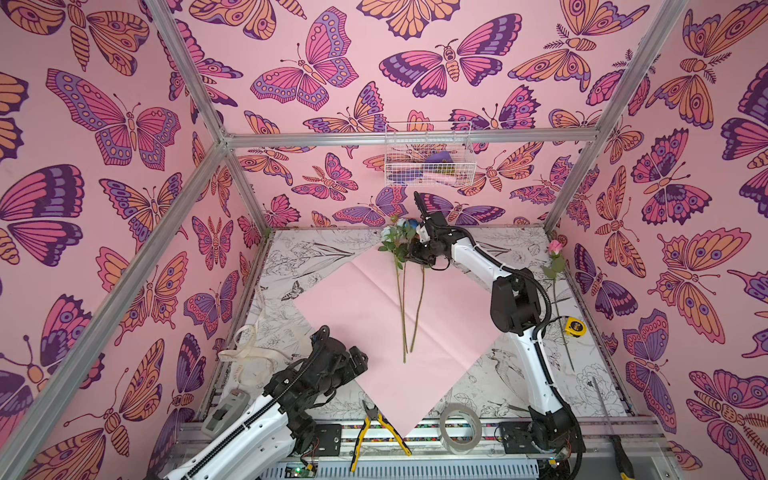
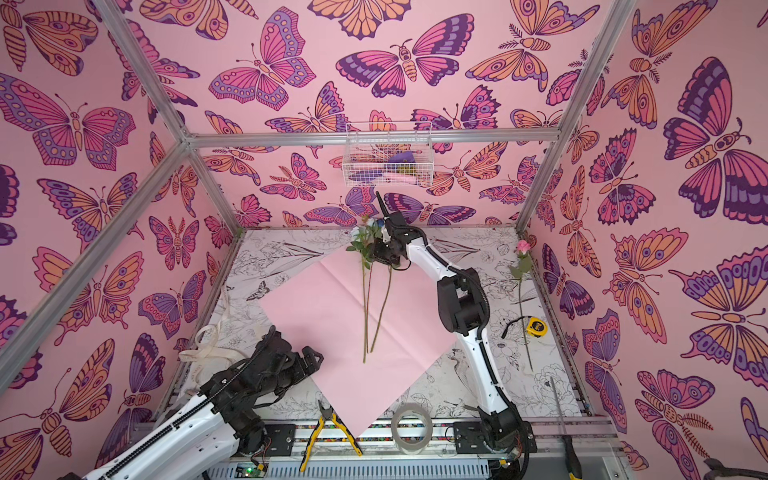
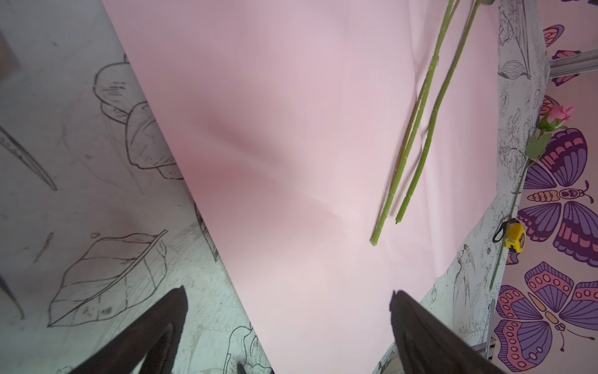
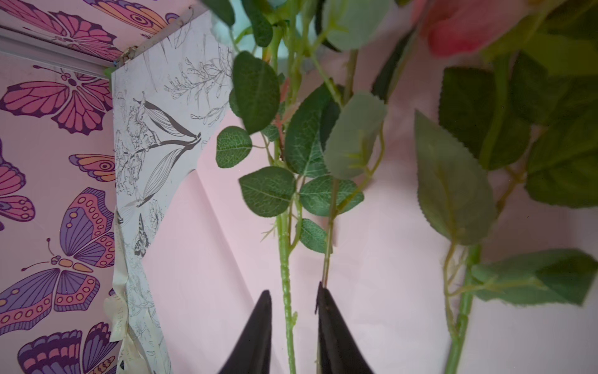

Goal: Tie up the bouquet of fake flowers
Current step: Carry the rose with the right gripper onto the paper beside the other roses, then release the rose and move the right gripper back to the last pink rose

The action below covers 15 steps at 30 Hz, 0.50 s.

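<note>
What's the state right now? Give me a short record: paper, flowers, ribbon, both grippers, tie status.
paper: pink sheet lying flat, unrolled
flowers on sheet: three roses, stems side by side, heads at the far corner
fourth flower: pink rose off the sheet, to its right
ribbon: cream ribbon loose, left of the sheet
left gripper: open, above the sheet's near-left edge
right gripper: open, just above the flowers
tie: not done

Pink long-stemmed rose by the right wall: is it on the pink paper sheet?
No, the pink rose lies on the line-drawn table cover, off the pink paper sheet.
</note>
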Motion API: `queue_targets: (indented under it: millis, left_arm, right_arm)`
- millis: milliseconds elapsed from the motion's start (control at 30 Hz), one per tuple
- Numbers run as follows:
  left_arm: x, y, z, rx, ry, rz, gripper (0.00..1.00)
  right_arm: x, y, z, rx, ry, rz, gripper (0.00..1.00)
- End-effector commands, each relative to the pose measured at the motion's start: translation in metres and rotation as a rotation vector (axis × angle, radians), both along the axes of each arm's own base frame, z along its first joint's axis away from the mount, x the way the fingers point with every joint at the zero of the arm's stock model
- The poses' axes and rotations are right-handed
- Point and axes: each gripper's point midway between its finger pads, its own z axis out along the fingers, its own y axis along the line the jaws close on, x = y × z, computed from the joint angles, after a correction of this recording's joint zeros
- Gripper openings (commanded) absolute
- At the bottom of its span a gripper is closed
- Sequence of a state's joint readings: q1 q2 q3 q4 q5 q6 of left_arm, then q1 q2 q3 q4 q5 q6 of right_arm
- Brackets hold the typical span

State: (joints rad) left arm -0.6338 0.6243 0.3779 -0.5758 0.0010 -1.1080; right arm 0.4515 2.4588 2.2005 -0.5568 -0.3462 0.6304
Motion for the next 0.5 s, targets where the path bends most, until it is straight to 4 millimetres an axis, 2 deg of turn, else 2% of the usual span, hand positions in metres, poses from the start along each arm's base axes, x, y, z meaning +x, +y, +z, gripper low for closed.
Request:
queue_targets:
  millis: [0,133,267,367,467]
  left_arm:
    - [-0.002,0.003,-0.002,0.011,0.01,0.005,1.0]
    - [-0.001,0.004,0.0,0.014,0.003,0.004,1.0]
    - [0.0,0.005,0.002,0.021,-0.006,0.006,1.0]
    - [0.0,0.007,0.001,0.026,-0.008,0.012,1.0]
    - [0.001,0.008,0.001,0.031,-0.011,0.017,1.0]
  right_arm:
    - [0.0,-0.021,0.029,-0.084,-0.053,-0.01,0.3]
    - [-0.014,-0.049,0.048,-0.138,-0.06,-0.014,0.29]
    - [-0.037,-0.1,0.071,-0.209,-0.08,-0.048,0.28]
    - [-0.06,-0.16,0.083,-0.252,-0.072,-0.119,0.28]
    - [-0.084,-0.227,0.085,-0.332,-0.063,-0.211,0.27]
